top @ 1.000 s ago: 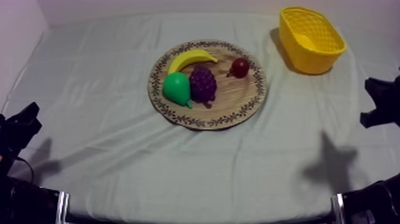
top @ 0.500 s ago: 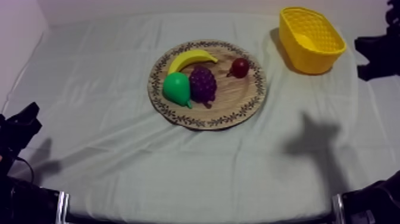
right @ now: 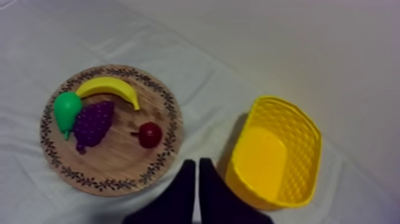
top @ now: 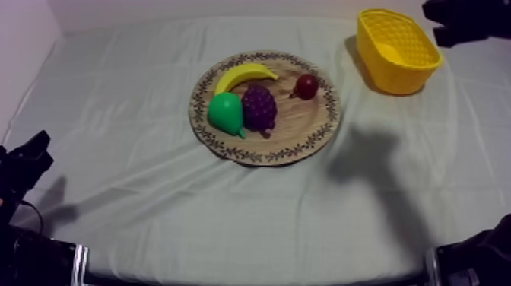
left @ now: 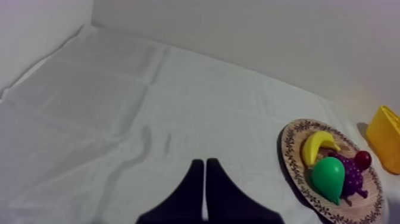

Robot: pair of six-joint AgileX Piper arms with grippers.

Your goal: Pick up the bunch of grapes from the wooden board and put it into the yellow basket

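None of the task is done: the bunch of grapes [top: 259,108] is seen near the middle of the wooden board [top: 308,125], touching the pear [top: 226,112], and nothing is held in the yellow basket [top: 397,50] at the tabletop's far right corner. The right gripper [right: 194,162] is poised above board and basket, fingers pressed together on nothing; the left gripper [left: 205,161], likewise closed and empty, is seen by the near left corner. Reach, grasp, carry and release are judged outstanding.

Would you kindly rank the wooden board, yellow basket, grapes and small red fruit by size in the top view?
Largest to smallest:
round wooden board
yellow basket
purple bunch of grapes
small red fruit
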